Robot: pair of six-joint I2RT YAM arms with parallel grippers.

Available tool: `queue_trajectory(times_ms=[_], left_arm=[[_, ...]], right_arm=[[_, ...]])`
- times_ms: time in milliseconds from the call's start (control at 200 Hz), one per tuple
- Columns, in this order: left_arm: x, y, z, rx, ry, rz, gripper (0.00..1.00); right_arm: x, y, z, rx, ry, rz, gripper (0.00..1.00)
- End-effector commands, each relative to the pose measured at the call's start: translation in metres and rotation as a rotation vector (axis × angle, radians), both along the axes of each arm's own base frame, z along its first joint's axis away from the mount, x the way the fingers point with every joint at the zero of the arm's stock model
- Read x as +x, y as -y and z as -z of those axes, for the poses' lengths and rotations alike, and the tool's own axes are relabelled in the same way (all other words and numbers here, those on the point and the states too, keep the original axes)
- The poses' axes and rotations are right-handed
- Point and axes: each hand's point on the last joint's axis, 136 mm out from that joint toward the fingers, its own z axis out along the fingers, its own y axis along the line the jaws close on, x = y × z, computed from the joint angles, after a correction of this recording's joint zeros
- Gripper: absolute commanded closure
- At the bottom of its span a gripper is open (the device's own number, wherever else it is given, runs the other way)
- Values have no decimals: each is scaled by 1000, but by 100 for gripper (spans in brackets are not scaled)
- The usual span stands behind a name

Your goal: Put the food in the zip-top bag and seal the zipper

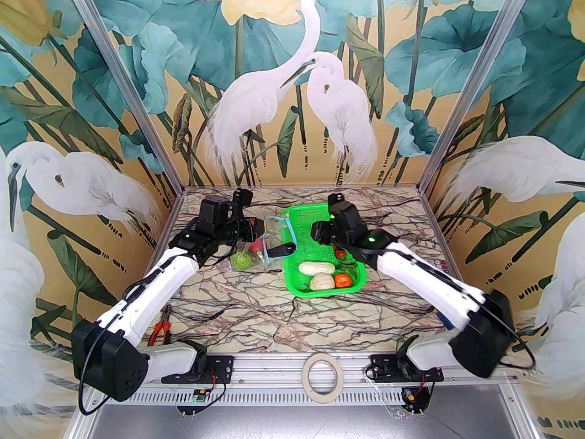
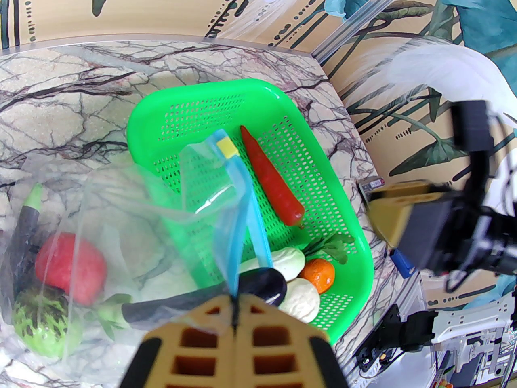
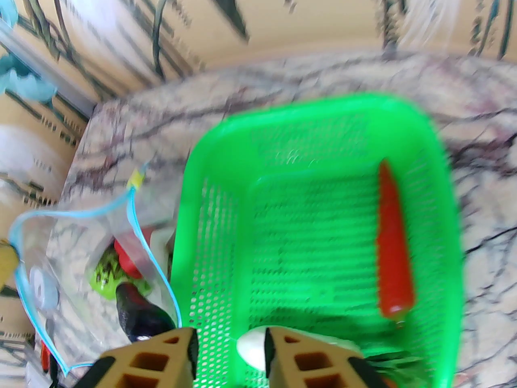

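Note:
My left gripper (image 2: 234, 302) is shut on the light-blue zipper (image 2: 247, 204) edge of the clear zip-top bag (image 2: 133, 200), holding its mouth open beside the green basket. Inside the bag lie a red tomato (image 2: 70, 267) and a green apple (image 2: 40, 323). A dark eggplant (image 2: 258, 285) lies across the bag's mouth. In the basket are a red chili (image 2: 270, 180), a white gourd (image 2: 290, 260), an orange (image 2: 319, 275), a pale cabbage (image 2: 302, 299) and a leafy green (image 2: 333, 247). My right gripper (image 3: 231, 336) hovers over the basket, jaws apart with nothing between them.
The green mesh basket (image 1: 292, 227) sits mid-table, right of the bag (image 1: 274, 227). Red-handled pliers (image 1: 160, 329) lie near the left arm's base. A tape roll (image 1: 323, 375) rests on the front rail. The marble table stretches bare in front of the basket.

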Motion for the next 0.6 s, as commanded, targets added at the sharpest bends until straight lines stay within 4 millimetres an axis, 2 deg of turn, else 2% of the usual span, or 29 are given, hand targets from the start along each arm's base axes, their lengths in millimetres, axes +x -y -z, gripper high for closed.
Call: queue_trajectory(times_ms=[0, 115, 275, 595], left_arm=[[0, 3, -11, -2, 29, 21, 100], [0, 3, -10, -1, 27, 22, 100], [0, 4, -9, -3, 29, 23, 100], [1, 2, -4, 4, 25, 18, 100]], right_arm=[[3, -38, -2, 141, -16, -110, 65], [15, -48, -1, 157, -16, -124, 68], [27, -57, 11, 134, -39, -131, 68], [30, -66, 23, 129, -77, -159, 75]])
